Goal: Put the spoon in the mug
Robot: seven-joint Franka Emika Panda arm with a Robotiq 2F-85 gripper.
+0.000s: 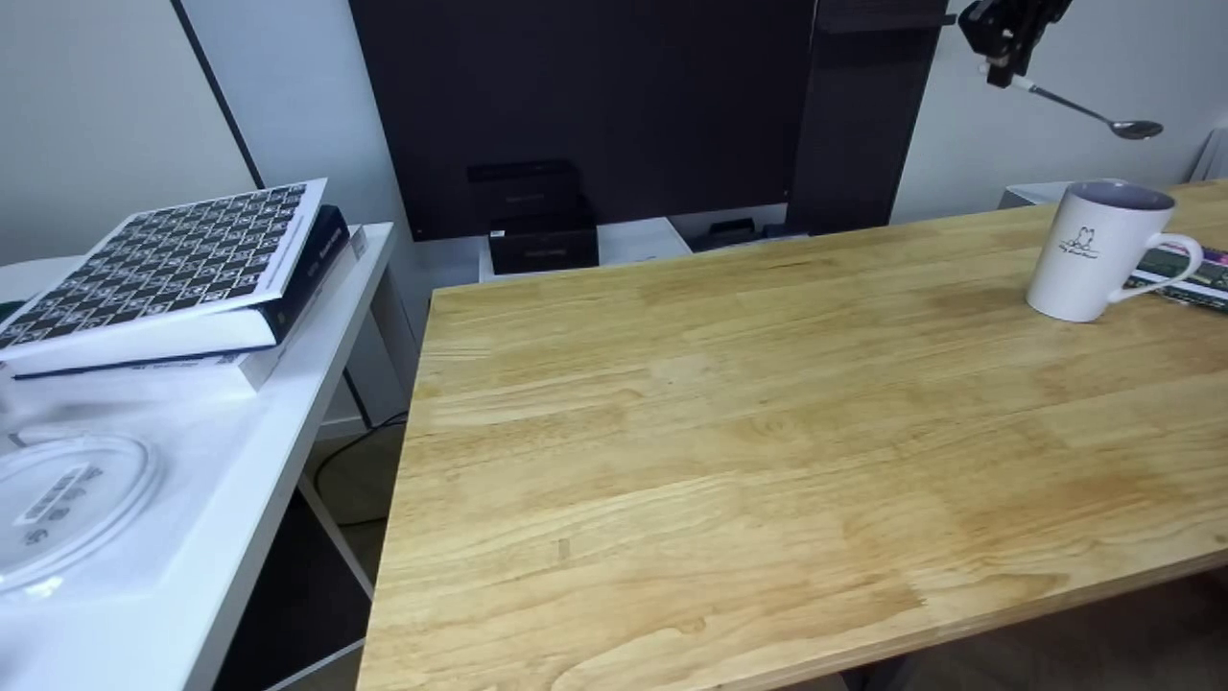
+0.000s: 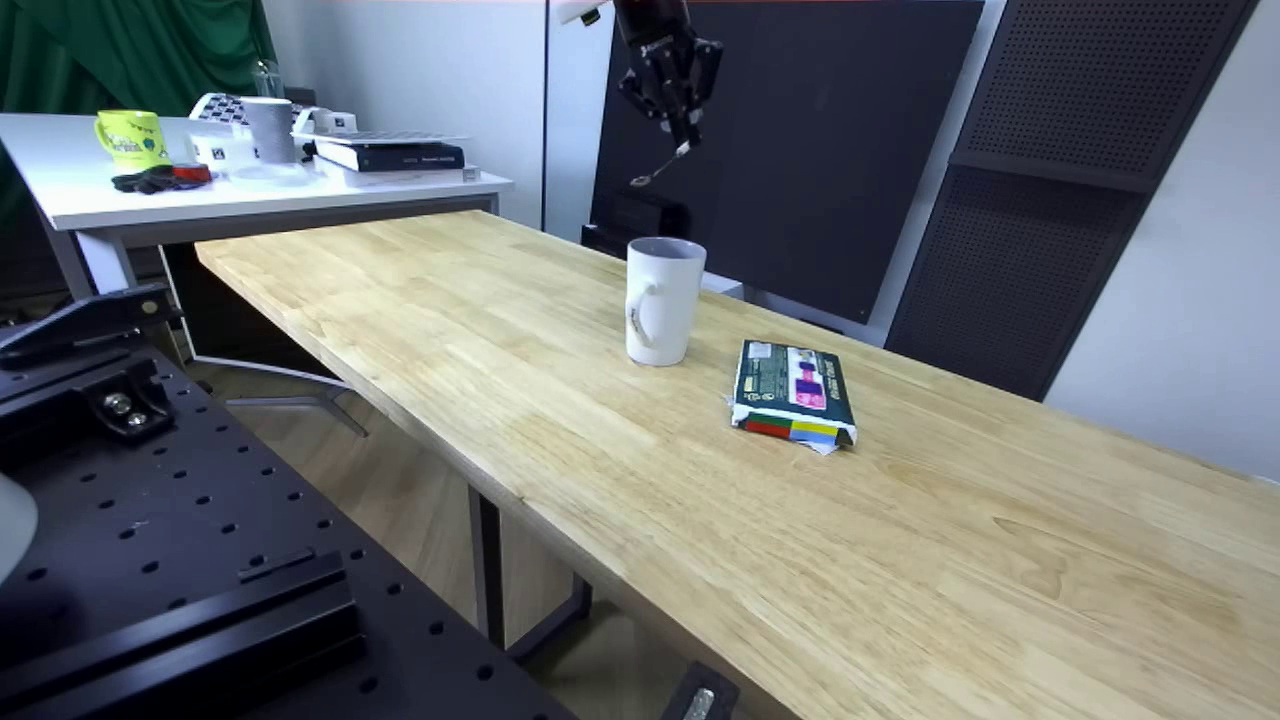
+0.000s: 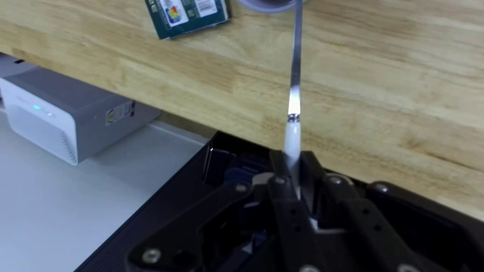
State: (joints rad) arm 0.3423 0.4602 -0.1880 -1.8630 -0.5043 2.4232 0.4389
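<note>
Our gripper (image 3: 293, 158) hangs in the air, jaws pinched together on the white end of the long-handled spoon (image 3: 294, 102), gap no wider than that end. Steel shaft runs out ahead of the jaws, sloping down to the bowl, nearer level than upright. Ceramic mug (image 1: 1101, 251) stands upright on the wooden tabletop (image 1: 720, 432), lower than the jaws and ahead of them, on the bowl's side. In both exterior views the bowl shows above the rim, apart from it; whether squarely over the mouth, we cannot tell. Flat green carton (image 2: 795, 390) lies near the mug, also below jaw level.

We judge the step in hand to be lining up the drop. Best we tilt the jaws so the bowl points down, centre it over the mouth, then lower slowly, clear of the rim. We should let go only once the bowl is well inside; a high release could bounce out.
</note>
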